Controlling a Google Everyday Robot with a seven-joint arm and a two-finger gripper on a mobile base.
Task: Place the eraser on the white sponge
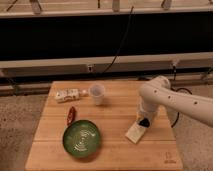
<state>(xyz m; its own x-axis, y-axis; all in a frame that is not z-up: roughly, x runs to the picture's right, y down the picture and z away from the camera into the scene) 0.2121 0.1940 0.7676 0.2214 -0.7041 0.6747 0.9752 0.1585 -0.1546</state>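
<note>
On my screen I can read no brand and no clear word. There is only a small dark mark near the front right corner of the wooden counter (107,160), and the white packet (67,95) at the back left has dark markings, but I cannot make out the letters on either.

I count the things on the counter: one white packet, one translucent white cup (97,93) standing upright near the back middle, one small red-brown elongated object (71,114) lying to the left, one green round plate (81,138) with pale swirl lines at the front left, one white sponge (134,133) and one eraser (144,122). The packet and the cup are near each other but apart. The red-brown object lies just behind the rim of the plate.

The single white arm (172,100) comes in from the right side and bends downward. Its end effector (144,120) is low over the right half of the counter, at the back right corner of the white sponge. A small black shape, which I take to be the eraser, is at the tip of the end effector, right at the far edge of the sponge. I cannot tell how wide the end effector is, or if it holds the eraser firmly. I also cannot tell if the eraser touches the sponge already or is just above it.

The white sponge lies flat, turned a little, to the right of the plate and well apart from it.
</note>
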